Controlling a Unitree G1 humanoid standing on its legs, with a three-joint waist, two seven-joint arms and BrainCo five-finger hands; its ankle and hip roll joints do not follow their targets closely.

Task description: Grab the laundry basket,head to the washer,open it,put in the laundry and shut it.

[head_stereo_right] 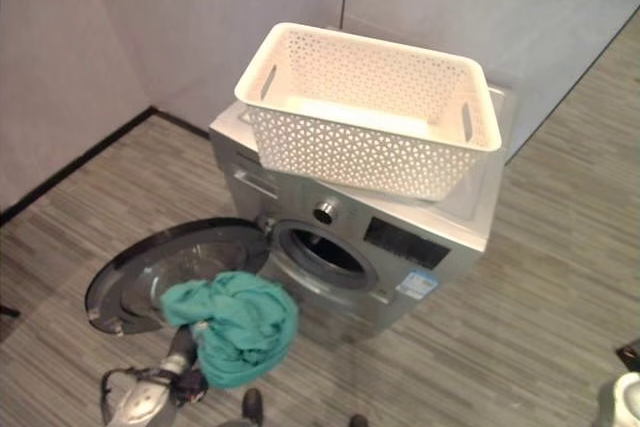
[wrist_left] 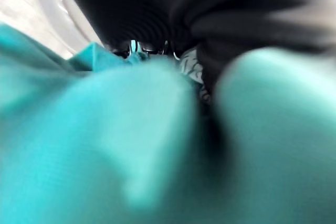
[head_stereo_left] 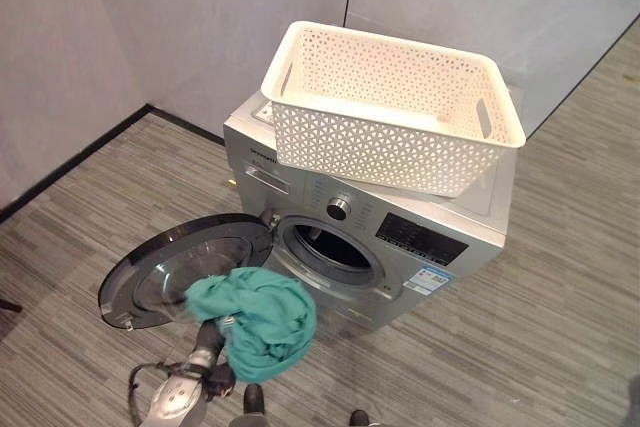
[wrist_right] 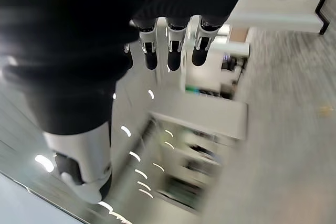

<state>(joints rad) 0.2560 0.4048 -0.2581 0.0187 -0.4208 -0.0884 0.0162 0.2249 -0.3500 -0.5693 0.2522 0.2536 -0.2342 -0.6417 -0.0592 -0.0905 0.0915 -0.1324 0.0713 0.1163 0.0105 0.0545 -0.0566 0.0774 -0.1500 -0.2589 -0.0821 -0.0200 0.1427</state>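
The left hand (head_stereo_left: 222, 379) seems bunched into the teal laundry (head_stereo_left: 262, 315) before the washer's (head_stereo_left: 440, 232) open door (head_stereo_left: 170, 272). The basket (head_stereo_left: 390, 107) sits atop the washer. The right hand (wrist_right: 173, 45) is moving, empty.

white perforated plastic laundry basket (head_stereo_left: 390, 107) on silver front-loading washer (head_stereo_left: 440, 237), frame centre | round washer door (head_stereo_left: 180, 267) open lower left | teal cloth (head_stereo_left: 262, 317) before it, over my left hand (head_stereo_left: 215, 339)

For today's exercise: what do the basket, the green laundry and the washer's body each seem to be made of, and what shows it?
Basket: likely moulded plastic, matt cream; its walls are a regular lattice of small holes. Green laundry: soft woven or knitted cloth; it bunches and drapes in folds from the left hand. Washer: probably painted sheet metal, smooth silver-grey with a slight sheen.
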